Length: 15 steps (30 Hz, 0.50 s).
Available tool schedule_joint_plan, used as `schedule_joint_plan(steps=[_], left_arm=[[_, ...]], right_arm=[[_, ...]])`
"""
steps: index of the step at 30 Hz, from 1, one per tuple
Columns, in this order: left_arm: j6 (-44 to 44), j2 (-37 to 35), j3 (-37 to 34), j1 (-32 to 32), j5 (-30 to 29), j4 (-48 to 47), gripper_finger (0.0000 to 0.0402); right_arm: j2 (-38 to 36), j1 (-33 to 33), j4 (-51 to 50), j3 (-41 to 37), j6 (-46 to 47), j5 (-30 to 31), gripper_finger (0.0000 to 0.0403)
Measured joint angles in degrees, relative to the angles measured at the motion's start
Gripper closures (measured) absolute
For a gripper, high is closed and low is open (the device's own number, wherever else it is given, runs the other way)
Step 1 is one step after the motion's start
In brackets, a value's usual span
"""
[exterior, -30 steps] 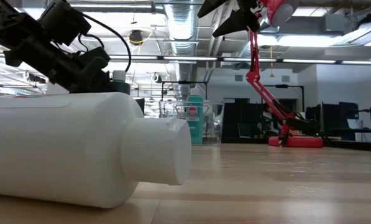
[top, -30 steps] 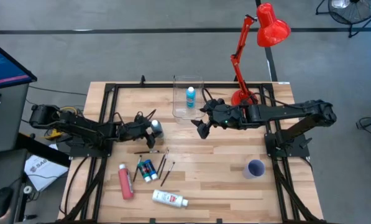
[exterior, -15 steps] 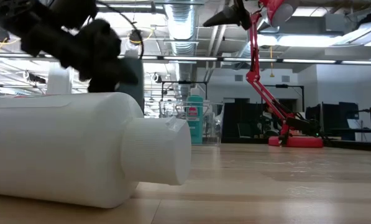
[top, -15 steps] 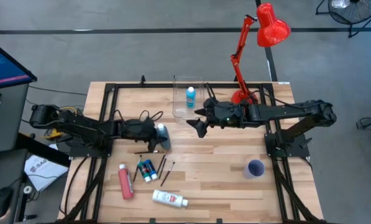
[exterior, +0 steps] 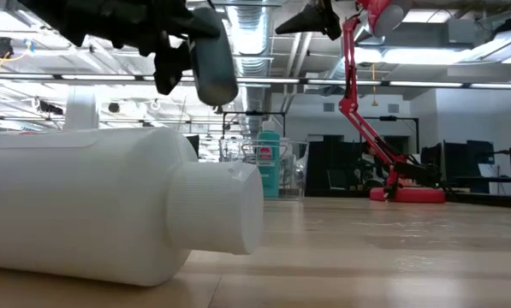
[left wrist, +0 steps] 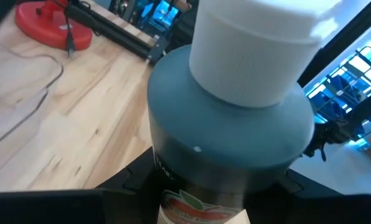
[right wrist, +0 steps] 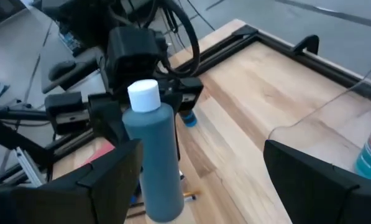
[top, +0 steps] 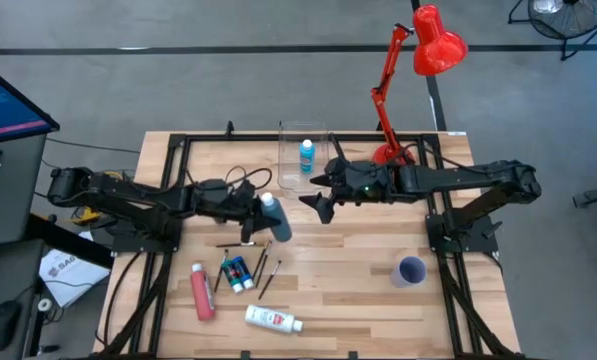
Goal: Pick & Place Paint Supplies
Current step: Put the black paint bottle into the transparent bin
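Note:
My left gripper (top: 256, 210) is shut on a grey paint bottle (top: 274, 220) with a white cap (right wrist: 143, 94), held in the air left of the table's middle. My right gripper (top: 313, 205) hovers open and empty beside the clear box (top: 290, 172), facing that bottle. A light blue bottle (top: 306, 155) stands inside the box. Near the front left, a pink-red bottle (top: 202, 292), a white tube (top: 273, 320), small blue-green bottles (top: 238, 273) and thin dark brushes (top: 264, 265) lie flat on the wood. My left gripper pinches the grey bottle's body (left wrist: 166, 171) below its shoulder, one finger on each side. The fingers come nearly level from the table's left, across the bottle. The bottle is lifted clear and tilted, its cap leaning back toward the arm and its bottom (exterior: 218, 92) swung forward.
A purple cup (top: 411, 270) stands at the front right. The red desk lamp (top: 390, 155) rises at the far right beside the box. Black frame rails (top: 168, 200) run along both sides of the table. The white tube (exterior: 109, 205) fills the low view's left.
My left gripper has taken hold of the grey bottle, which stood on the table, and has lifted it clear while moving toward the table's right. The gripper has tipped upward, so the bottle now tilts with its bottom swung forward.

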Motion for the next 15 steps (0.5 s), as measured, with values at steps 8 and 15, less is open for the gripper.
schedule_joint_plan(steps=[8, 15], left_arm=[[0.08, 0.0, 0.31, 0.0, -0.04, -0.18, 0.0239], [-0.2, -0.02, 0.31, -0.2, -0.09, -0.55, 0.0237]], right_arm=[[6.48, 1.73, 6.13, 1.5, 1.8, -0.42, 0.0067], [14.55, 2.09, 3.52, 10.15, -3.19, -0.98, 0.003]])
